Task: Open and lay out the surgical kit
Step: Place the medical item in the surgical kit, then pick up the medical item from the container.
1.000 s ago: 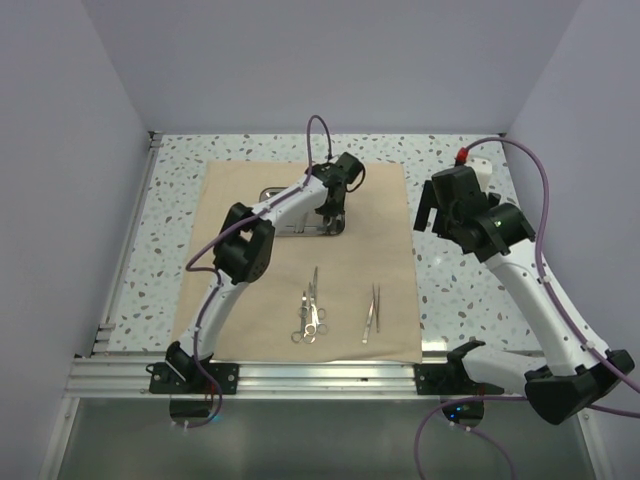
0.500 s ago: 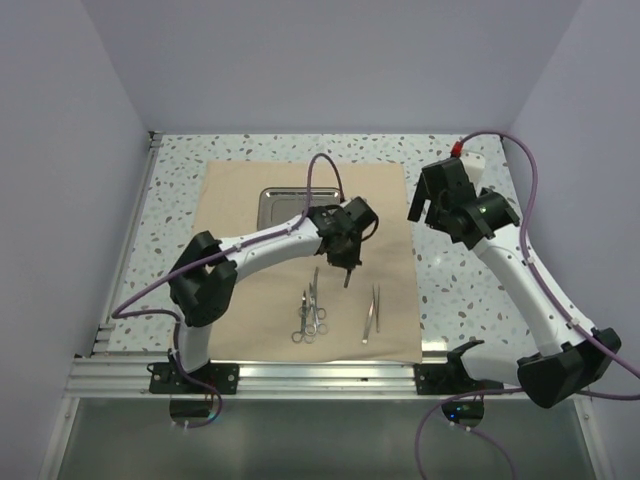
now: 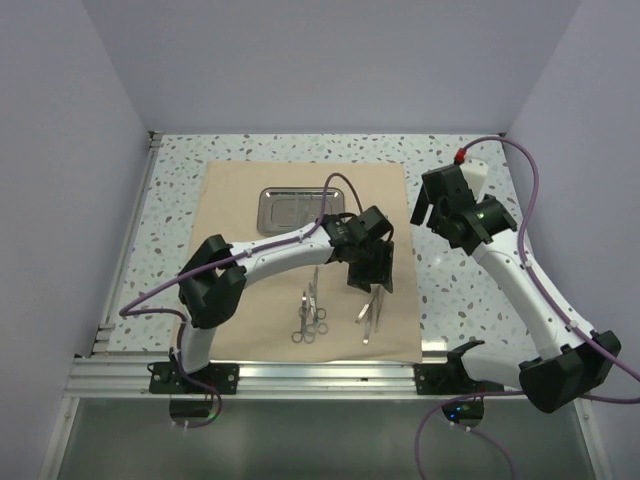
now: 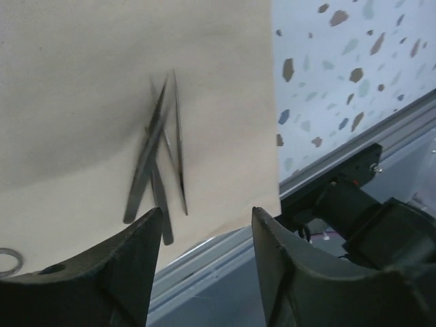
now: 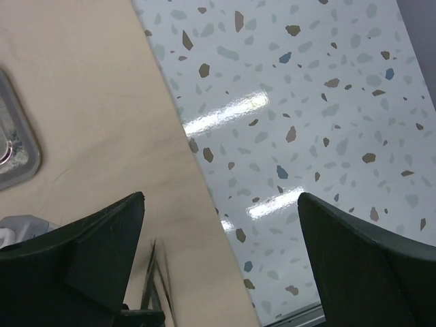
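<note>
**Nothing gripped, everything spread flat**

My left claw (image 3: 371, 282) hangs released above thin silver tweezers (image 4: 160, 160) on the matte tan cloth wrap (image 3: 235, 200). Ring-handled scissors (image 3: 311, 312) lie beside them. The shiny rectangular steel tray (image 3: 268, 212) sits on the cloth's far half. My right claw (image 3: 430, 212) gapes, released, over the speckled table (image 3: 450, 290).

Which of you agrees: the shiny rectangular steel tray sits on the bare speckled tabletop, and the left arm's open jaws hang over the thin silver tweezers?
No: the shiny rectangular steel tray sits on the tan cloth wrap, as the top external view shows. The left arm's open jaws do hang over the thin silver tweezers.
</note>
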Available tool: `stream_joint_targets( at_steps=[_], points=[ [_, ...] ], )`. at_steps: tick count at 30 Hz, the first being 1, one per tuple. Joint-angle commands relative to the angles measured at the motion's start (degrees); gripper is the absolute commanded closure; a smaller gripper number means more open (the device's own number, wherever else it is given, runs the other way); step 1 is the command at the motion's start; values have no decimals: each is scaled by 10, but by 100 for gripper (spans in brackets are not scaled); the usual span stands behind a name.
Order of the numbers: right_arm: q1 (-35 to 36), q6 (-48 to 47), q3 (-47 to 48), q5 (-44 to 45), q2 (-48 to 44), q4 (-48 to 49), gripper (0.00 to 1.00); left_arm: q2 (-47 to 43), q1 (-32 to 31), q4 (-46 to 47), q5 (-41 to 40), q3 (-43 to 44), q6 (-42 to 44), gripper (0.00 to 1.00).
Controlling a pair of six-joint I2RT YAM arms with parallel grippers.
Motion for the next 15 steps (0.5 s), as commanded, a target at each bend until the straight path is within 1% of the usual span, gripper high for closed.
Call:
stream_joint_targets(
  at_steps=[1, 2, 3, 5, 8, 9, 10, 11, 12, 13, 14, 15],
  points=[
    [-5, 2, 10, 34, 2, 18, 2, 9, 5, -47, 32, 83, 17, 40],
    [-6, 1, 11, 36, 4, 15, 2, 14, 7, -64, 29, 102, 23, 39],
    [-9, -1, 13, 38, 4, 13, 2, 22, 10, -101, 24, 136, 29, 37],
    [-12, -2, 15, 39, 1, 13, 2, 27, 28, -127, 10, 162, 48, 38],
    [-17, -9, 16, 34, -7, 13, 2, 23, 76, -142, -23, 184, 84, 42],
    [-18, -12, 16, 32, -8, 11, 2, 24, 92, -148, -32, 194, 94, 45],
    [-19, -15, 18, 29, -10, 10, 2, 28, 127, -150, -42, 201, 105, 46],
    [-18, -20, 18, 26, -11, 4, 2, 33, 143, -151, -77, 212, 133, 46],
    [-19, -23, 19, 18, -11, 0, 2, 49, 170, -160, -99, 240, 148, 48],
    [-18, -25, 20, 15, -11, -3, 2, 59, 181, -164, -123, 256, 164, 48],
    [-18, -27, 22, 12, -12, -10, 2, 72, 192, -170, -165, 271, 197, 48],
    [-18, -27, 23, 9, -13, -11, 2, 100, 210, -173, -187, 303, 211, 50]
  ],
)
